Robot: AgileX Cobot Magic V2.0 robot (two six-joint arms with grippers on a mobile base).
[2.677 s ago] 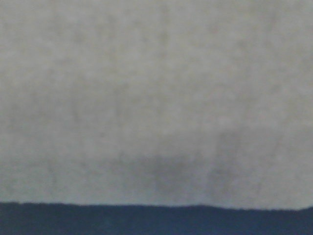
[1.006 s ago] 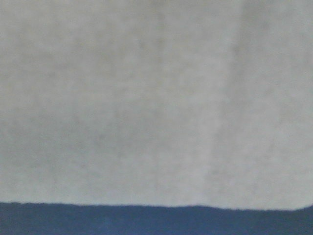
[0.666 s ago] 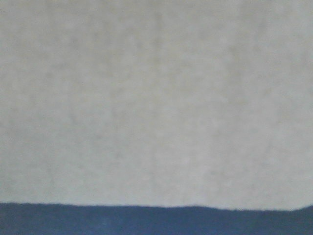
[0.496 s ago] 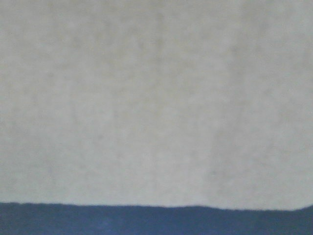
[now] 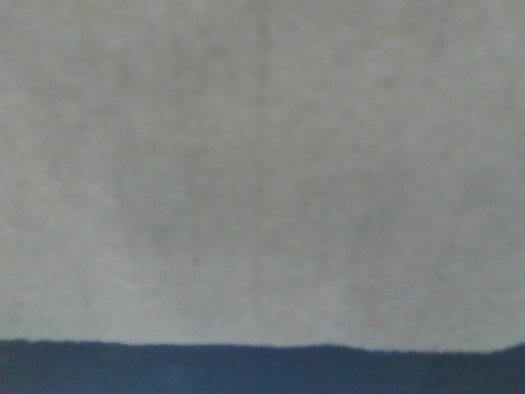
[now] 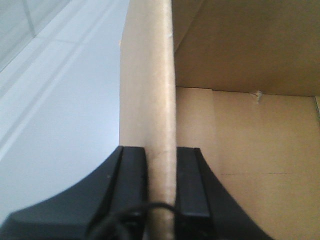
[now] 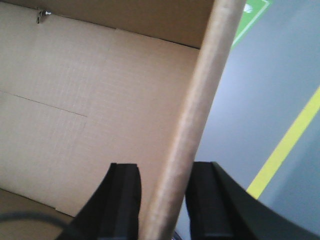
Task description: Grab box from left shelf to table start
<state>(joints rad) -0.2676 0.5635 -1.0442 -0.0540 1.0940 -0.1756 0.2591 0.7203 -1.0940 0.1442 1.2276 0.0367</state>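
Observation:
The box [image 6: 250, 125] is brown corrugated cardboard, open, with its inside showing in both wrist views. My left gripper [image 6: 160, 156] is shut on one upright side wall [image 6: 150, 90], one black finger on each face. My right gripper [image 7: 164, 166] is shut on the opposite wall [image 7: 210, 75] of the box [image 7: 75, 100] in the same way. In the front view a blurred pale grey-tan surface [image 5: 262, 164] very close to the lens fills nearly everything. The left shelf and the table are out of view.
Pale grey floor with faint lines [image 6: 50, 100] lies outside the box on the left. On the right, grey floor carries a yellow stripe [image 7: 285, 145] and a green marking [image 7: 252, 12]. A dark blue band [image 5: 262, 371] runs along the bottom of the front view.
Only faint shading drifts across the pale surface in the front view; its lower edge and the blue band stay where they were.

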